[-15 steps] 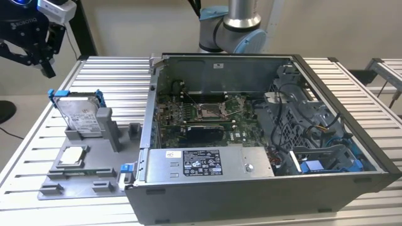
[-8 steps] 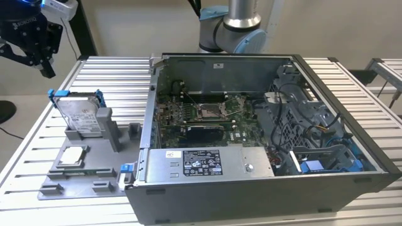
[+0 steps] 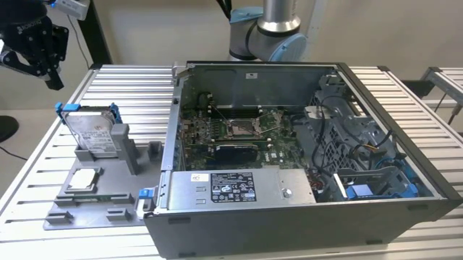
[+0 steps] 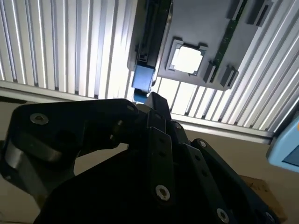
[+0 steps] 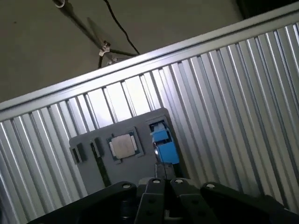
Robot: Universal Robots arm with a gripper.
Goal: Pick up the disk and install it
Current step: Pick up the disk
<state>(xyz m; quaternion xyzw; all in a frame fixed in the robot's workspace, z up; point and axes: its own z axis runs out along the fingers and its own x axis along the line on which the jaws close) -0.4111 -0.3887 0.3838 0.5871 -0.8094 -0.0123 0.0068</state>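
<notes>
The disk (image 3: 95, 131) stands on edge in a grey holder on the table, at the exterior view's left; it is silver-grey with a white label and a blue carrier frame. In both wrist views it shows edge-on, with the blue frame end of the disk (image 4: 142, 77) (image 5: 164, 143) just past my fingertips. My black gripper (image 3: 53, 82) hangs high above the table's far left corner, well above and beyond the disk, touching nothing. Its fingers (image 5: 156, 185) lie together, shut and empty, and the gripper (image 4: 154, 99) points down toward the disk.
The open computer case (image 3: 304, 162) fills the table's middle, with a grey power-supply box (image 3: 235, 187) at its near side and a blue-edged bay (image 3: 369, 189) at the exterior view's right. A square CPU chip (image 3: 83, 179) (image 5: 124, 145) lies on the grey fixture plate (image 3: 108, 197).
</notes>
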